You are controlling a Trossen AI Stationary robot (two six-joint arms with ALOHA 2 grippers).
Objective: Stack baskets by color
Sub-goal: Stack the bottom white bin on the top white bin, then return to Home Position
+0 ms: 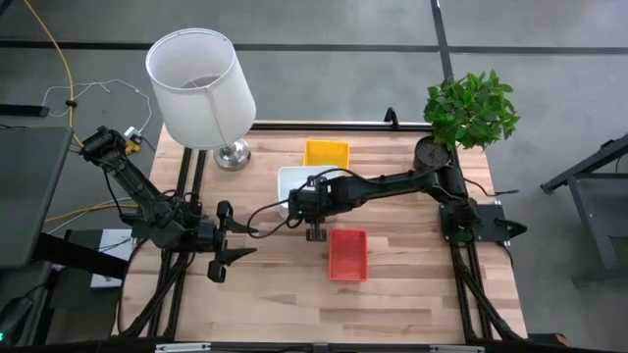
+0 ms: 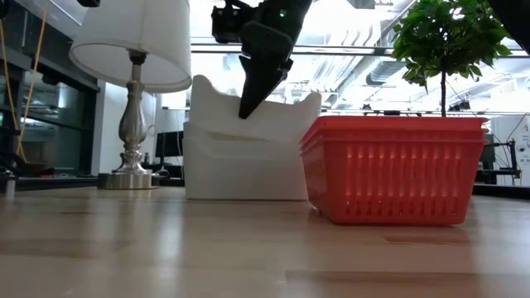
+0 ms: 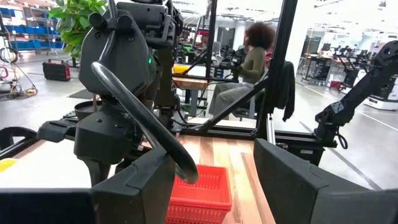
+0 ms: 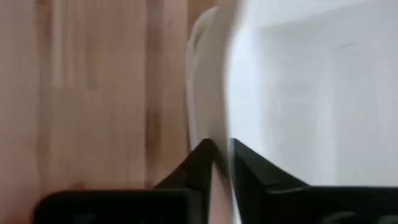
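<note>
A stack of white baskets (image 1: 292, 184) stands at mid-table, and its top one (image 2: 248, 103) sits a little raised in the low view. Behind it stands a yellow basket stack (image 1: 326, 154). The red basket stack (image 1: 346, 253) rests on its bottom nearer the front edge. My right gripper (image 2: 251, 108) reaches in from the right and is shut on the top white basket's wall (image 4: 227, 158). My left gripper (image 1: 245, 242) hovers open at the table's left, level, pointing toward the baskets, with nothing between its fingers (image 3: 143, 186). My right gripper pinches the top white basket's near wall at its rim (image 4: 225, 140), one finger inside the basket and one outside. The fingers (image 2: 258, 83) slant down from above. The basket sits in the white stack below it, its rim standing above the others.
A lamp with a white shade (image 1: 201, 88) stands at the far left corner. A potted plant (image 1: 471, 113) stands at the far right. A person (image 3: 249, 62) sits in the room beyond the table. Bare wood lies along the near edge (image 1: 294, 314).
</note>
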